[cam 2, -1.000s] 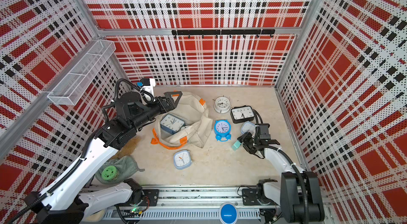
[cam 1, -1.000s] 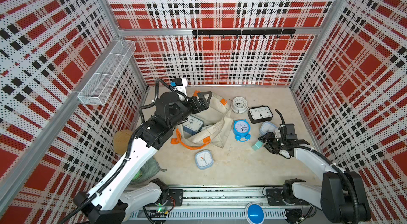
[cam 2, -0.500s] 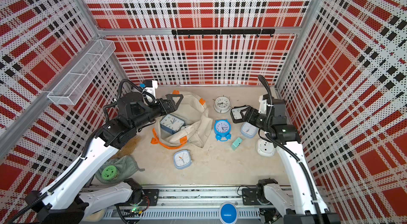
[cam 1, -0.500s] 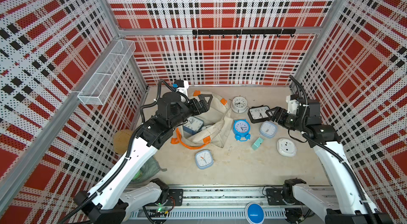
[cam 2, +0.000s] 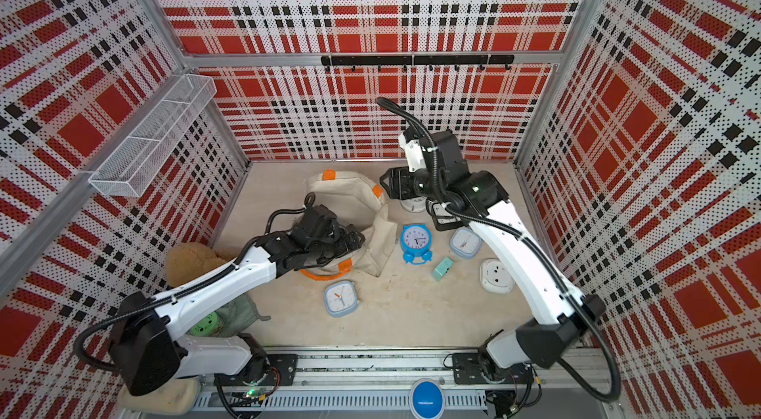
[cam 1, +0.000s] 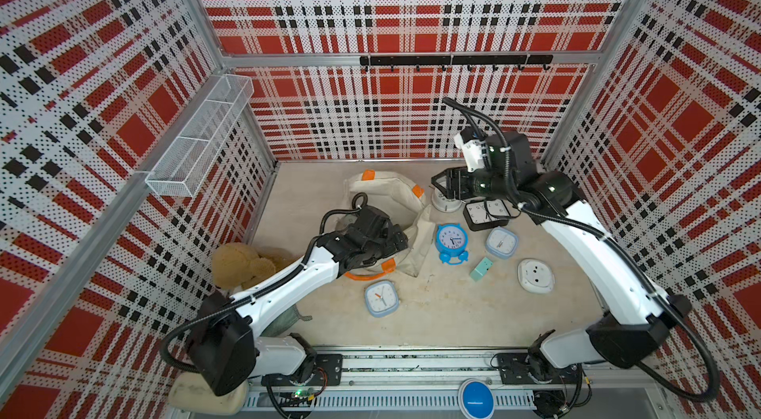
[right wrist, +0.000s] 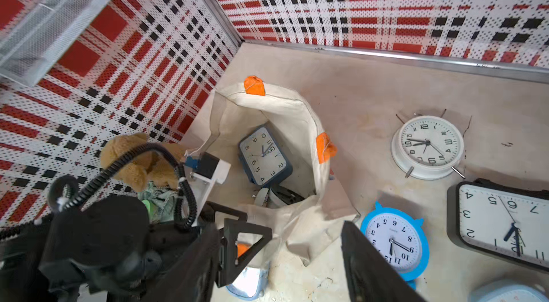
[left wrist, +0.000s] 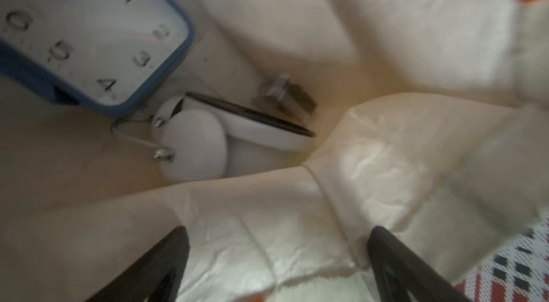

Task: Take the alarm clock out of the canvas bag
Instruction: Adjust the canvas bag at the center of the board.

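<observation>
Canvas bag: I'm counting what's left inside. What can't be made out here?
- Top views: bag interior hidden by left arm.
- Left wrist view: blurred; white thing beside blue clock unidentifiable.
- Right wrist view: items at bag bottom half hidden by its wall.

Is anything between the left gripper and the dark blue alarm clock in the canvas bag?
Partly. The left gripper, jaws open, is at the canvas bag mouth; a fold of its cloth bulges just ahead. The dark blue alarm clock lies beyond, uncovered, beside a white clock.

Bright, even light; soft shadows; blurry canvas bag (left wrist: 386,167) in left wrist view.
</observation>
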Robot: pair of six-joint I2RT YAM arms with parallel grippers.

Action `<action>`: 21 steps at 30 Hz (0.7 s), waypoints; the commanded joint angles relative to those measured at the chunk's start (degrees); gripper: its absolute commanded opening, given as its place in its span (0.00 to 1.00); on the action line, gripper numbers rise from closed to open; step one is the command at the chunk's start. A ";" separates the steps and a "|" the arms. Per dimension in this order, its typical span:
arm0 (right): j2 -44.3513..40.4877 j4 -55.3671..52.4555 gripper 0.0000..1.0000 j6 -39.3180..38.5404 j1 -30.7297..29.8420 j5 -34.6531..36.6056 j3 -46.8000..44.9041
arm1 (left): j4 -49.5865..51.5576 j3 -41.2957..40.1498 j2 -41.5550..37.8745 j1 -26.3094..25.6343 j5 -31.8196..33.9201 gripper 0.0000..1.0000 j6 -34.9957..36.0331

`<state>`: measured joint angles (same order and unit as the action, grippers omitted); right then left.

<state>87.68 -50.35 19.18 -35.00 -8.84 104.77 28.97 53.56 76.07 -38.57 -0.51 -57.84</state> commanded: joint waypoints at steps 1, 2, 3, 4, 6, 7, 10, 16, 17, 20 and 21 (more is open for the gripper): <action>6.52 -4.16 0.67 0.42 -3.12 3.94 7.28 | 1.00 -3.04 -1.92 0.92 2.79 0.98 -5.90; 8.67 -6.04 0.67 0.33 -3.70 4.35 9.40 | 0.85 -4.07 -2.68 1.39 2.71 0.97 -6.13; 10.68 -7.35 0.67 0.42 -4.27 4.40 10.97 | 0.92 -4.93 -3.44 1.57 2.79 0.97 -6.22; 12.72 -8.37 0.67 0.59 -4.96 4.15 12.32 | 0.99 -5.69 -4.27 1.78 2.72 0.97 -6.12; 16.26 -11.18 0.68 0.18 -6.46 5.10 15.36 | 1.19 -6.74 -5.22 2.13 1.92 0.96 -5.92; 18.17 -13.40 0.69 -0.21 -7.52 6.81 17.29 | 0.95 -7.33 -5.51 2.18 1.11 0.95 -5.80; 21.51 -19.00 0.73 -0.90 -10.45 10.77 19.65 | 0.46 -8.75 -5.76 2.37 -0.78 0.93 -6.44; 15.16 -19.73 0.85 5.34 -12.62 15.96 8.62 | -1.40 -9.36 -10.07 4.82 -0.65 0.94 -7.83; 12.95 -18.23 0.87 6.53 -12.63 16.56 5.62 | -1.09 -8.76 -10.68 5.56 -0.31 0.95 -7.57; 8.14 -13.07 0.91 11.59 -12.47 15.97 -2.37 | -0.93 -6.64 -11.58 7.94 -0.17 0.96 -5.87; 7.87 -11.56 0.91 12.90 -12.15 14.46 -3.98 | -0.91 -6.01 -11.37 8.60 -0.34 0.97 -5.26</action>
<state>99.15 -65.56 26.15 -47.75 5.02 104.36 27.97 45.19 65.41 -31.73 -1.48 -63.99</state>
